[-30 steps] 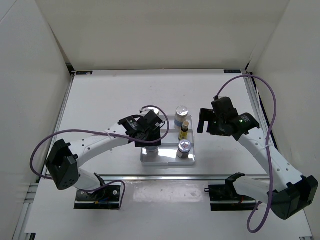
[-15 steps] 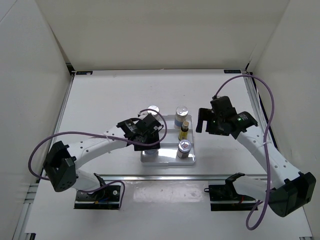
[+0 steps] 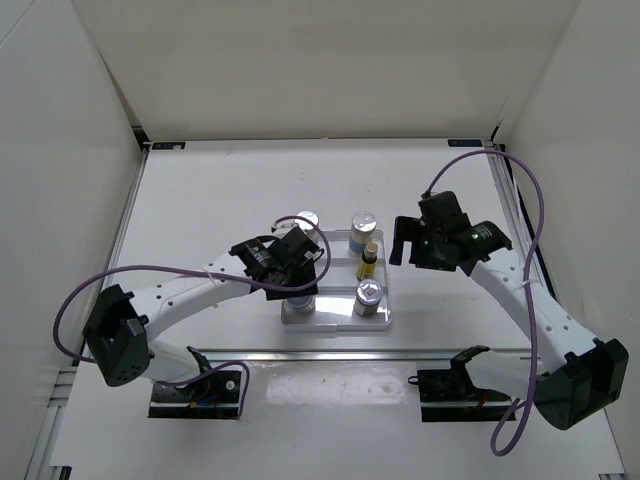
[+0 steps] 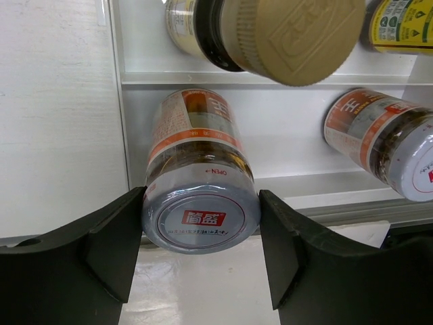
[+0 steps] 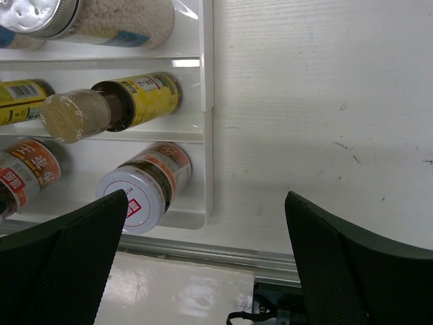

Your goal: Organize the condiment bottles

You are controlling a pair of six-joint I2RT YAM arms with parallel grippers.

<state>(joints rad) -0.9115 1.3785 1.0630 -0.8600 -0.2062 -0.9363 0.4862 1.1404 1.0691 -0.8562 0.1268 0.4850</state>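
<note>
My left gripper (image 3: 298, 291) is shut on a short silver-lidded jar (image 4: 201, 215) with an orange label, which stands on the front left tier of the white tiered tray (image 3: 335, 322). A second jar (image 3: 368, 294) stands on the front right tier. An amber bottle (image 3: 369, 260) with a yellow label stands mid right, and another (image 4: 270, 27) stands behind my held jar. White bottles with blue bands stand at the back left (image 3: 307, 219) and back right (image 3: 363, 227). My right gripper (image 3: 398, 243) is open and empty over the table, right of the tray.
The right wrist view shows the tray's right rim (image 5: 206, 135) and the bare white table (image 5: 318, 122) beside it. A metal rail (image 3: 330, 352) runs along the near table edge. White walls enclose the table at the back and sides.
My left gripper has drawn slightly toward the near side over the tray's front left. My right gripper has edged slightly left.
</note>
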